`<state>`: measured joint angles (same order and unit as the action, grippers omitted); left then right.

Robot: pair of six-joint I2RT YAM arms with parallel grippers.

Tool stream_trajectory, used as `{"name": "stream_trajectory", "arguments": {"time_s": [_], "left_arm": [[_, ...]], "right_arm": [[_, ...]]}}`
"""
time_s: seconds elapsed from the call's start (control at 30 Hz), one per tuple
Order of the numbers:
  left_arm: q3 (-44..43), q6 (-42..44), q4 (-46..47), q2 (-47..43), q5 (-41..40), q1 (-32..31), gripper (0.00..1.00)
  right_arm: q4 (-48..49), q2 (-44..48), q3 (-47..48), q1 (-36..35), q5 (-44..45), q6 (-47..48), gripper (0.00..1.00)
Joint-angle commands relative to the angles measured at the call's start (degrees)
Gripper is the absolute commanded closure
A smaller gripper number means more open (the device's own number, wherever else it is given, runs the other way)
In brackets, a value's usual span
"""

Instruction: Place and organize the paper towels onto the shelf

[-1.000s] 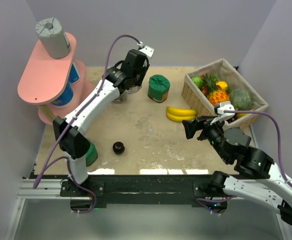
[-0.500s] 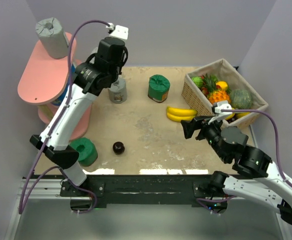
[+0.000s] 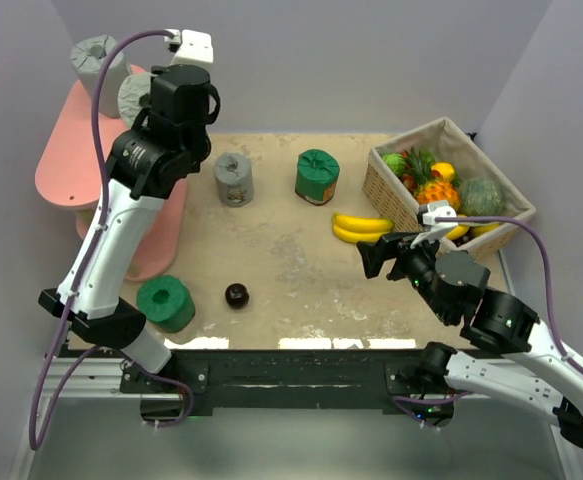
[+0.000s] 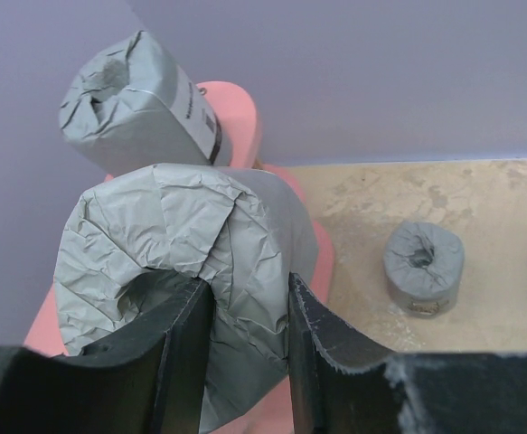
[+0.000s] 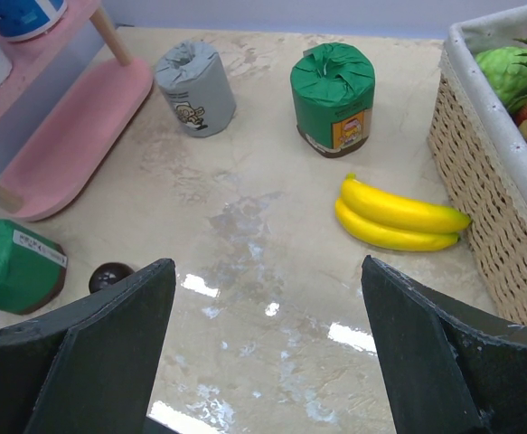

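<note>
- Seven paper towels are in view; one grey roll [image 4: 155, 235] is clamped between the narrow-set fingers of the left gripper [image 4: 249, 298] and held above the top board of the shelf [image 3: 66, 170]
- It hangs just beside a second grey roll [image 3: 96, 58], which stands at the far end of that board
- Two white-and-blue rolls [image 5: 23, 11] are stored under the top board
- Near the far edge of the bench [image 3: 291, 270] a third grey roll [image 3: 234, 179] and one green roll [image 3: 317, 176] are left standing; the other green roll [image 3: 166, 303] sits by the near-left corner, near the small dark ball [image 3: 236, 294]
- The right gripper [image 5: 268, 271] is held wide open and empty over the right side of the bench, near the bananas [image 3: 359, 228]
- A knock is judged the main risk: if the held roll is lowered too close to its neighbour, that roll could be pushed off the far end
- A topple is also possible if the roll is let go tilted or over the board's rim, since the board is narrow
- The soft, crumpled wrap could be dragged by the fingers on release, so the roll may be pulled over
</note>
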<state>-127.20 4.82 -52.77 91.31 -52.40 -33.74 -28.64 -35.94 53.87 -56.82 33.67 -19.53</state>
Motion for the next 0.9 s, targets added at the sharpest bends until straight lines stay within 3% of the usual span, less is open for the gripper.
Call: {"name": "stream_trajectory", "arguments": {"time_s": [0.0,0.2,0.6,0.87], "left_arm": [[-1.65,3.61,6.27,-2.1,-3.41,4.45,0.66],[-1.48,4.41,7.6,-1.84,-2.53,8.51,0.66],[2.57,8.89,11.55,-0.52,-10.96,9.21,0.66],[4.58,10.04,14.1,-0.6,-10.44,10.97,0.63]], "right_arm": [[1.22,0.44,1.68,0.13,0.6,-0.51,0.12],[1.04,1.31,1.86,0.13,1.4,0.02,0.12],[1.13,1.32,1.42,0.13,1.66,0.28,0.12],[0.69,1.93,1.42,0.13,2.01,0.28,0.12]]}}
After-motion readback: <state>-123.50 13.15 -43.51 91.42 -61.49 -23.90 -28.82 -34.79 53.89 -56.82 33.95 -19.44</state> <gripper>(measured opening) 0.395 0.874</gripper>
